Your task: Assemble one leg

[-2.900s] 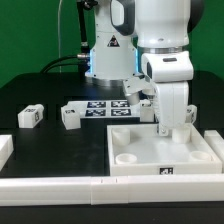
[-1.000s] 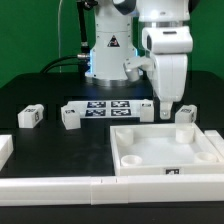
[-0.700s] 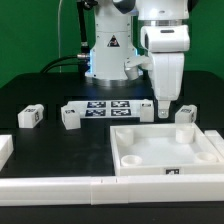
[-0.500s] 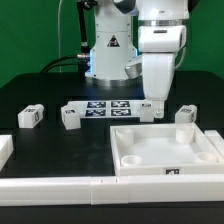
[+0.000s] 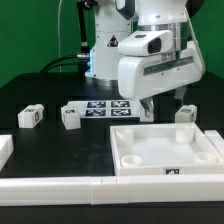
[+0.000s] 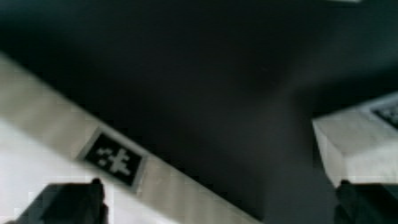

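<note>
Exterior view: I see the gripper hanging tilted just behind the tray's far rim, over the black table. From this side its opening is hidden from me. 4 small tagged blocks lie on the table. The leg sits just behind the tray's far rim, toward the exterior view's right. A second block and a third block lie off the tray's other side, toward the exterior view's left. The marker board lies behind the tray, beside the gripper.

Wrist view: blurred, yet I can see both fingertips spread wide with nothing between them, above dark table. A white strip carrying 1 tag runs beneath. I cannot tell which part it is.
</note>
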Controlling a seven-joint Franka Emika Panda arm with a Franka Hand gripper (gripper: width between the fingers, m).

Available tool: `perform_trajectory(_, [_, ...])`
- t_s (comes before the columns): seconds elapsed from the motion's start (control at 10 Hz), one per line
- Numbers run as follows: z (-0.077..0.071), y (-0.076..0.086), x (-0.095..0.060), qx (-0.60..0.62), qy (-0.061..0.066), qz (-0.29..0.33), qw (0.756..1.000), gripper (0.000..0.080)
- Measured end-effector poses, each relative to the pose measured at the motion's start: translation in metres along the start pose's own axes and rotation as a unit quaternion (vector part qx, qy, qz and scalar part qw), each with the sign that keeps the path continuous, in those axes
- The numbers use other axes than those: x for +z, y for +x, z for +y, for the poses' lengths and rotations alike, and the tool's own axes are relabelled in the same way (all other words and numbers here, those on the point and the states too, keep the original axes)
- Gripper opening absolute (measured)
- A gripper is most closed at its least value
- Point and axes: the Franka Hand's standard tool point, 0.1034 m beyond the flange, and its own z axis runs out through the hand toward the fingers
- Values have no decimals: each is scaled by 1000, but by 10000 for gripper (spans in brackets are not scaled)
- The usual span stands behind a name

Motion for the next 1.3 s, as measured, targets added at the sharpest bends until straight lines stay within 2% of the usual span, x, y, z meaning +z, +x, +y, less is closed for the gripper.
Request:
perform_trajectory(0.2, [-15,3,2,142,7,-2,990,649])
perform_trajectory(0.4, [-25,6,2,258,14,-3,966,649])
perform_trajectory(0.5, [-27,6,3,287,16,-3,958,649])
perform_trajectory(0.8, [-26,4,4,408,22,-6,913,649])
perform_trajectory(1.0, [-28,4,4,489,26,-8,872,649])
perform_trajectory(1.3, [-29,4,4,490,27,-8,871,649])
